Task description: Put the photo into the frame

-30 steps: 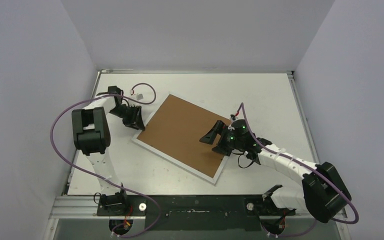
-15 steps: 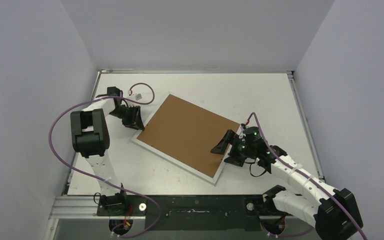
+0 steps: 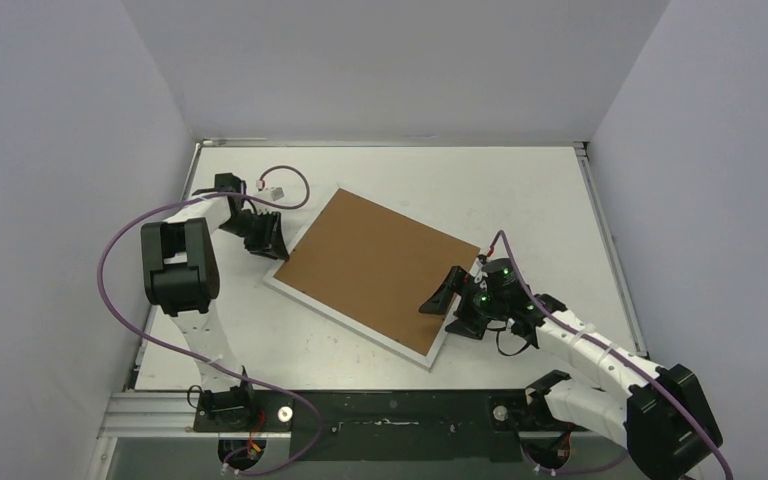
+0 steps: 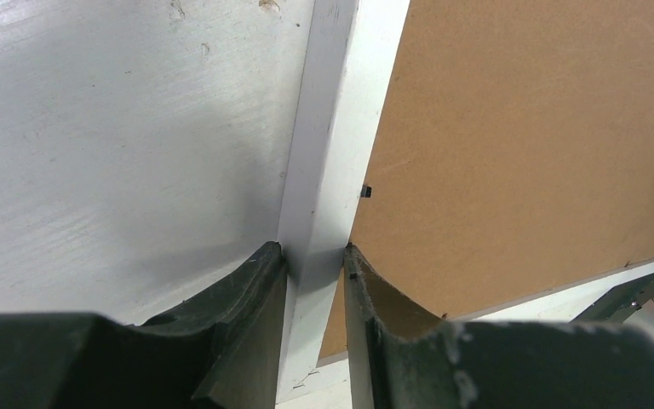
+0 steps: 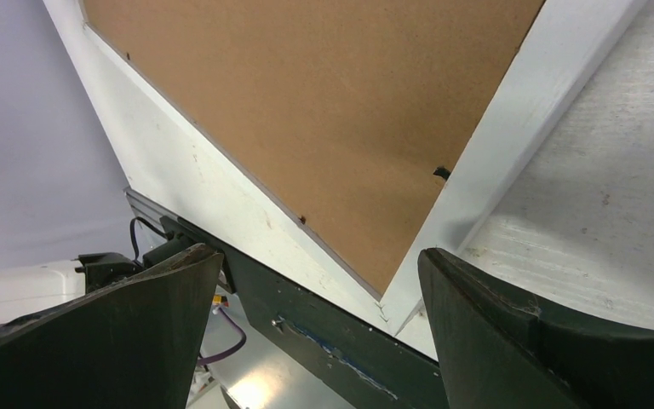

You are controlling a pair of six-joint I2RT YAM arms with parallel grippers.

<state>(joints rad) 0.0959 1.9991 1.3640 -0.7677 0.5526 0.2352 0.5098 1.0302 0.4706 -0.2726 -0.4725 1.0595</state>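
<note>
Currently the large white rectangular picture frame (image 3: pixel 375 265) lies brown board up on the white table (image 3: pixel 520 190), its left rail pinched by the left gripper (image 4: pixel 315 256). At its right edge the right gripper (image 5: pixel 319 256) gapes open.

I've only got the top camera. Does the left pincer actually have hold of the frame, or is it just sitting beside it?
Observer: It has hold. The left wrist camera shows the left pincer closed across the white rail of the frame, one finger on each side.
Operator: And the right one, anything in it?
Observer: Nothing. Its own camera shows the right pincer wide open, with the frame's near corner visible between its fingers.
Operator: Any clips on the back?
Observer: Several small dark tabs sit along the edges of the brown board, against the rails.
</note>
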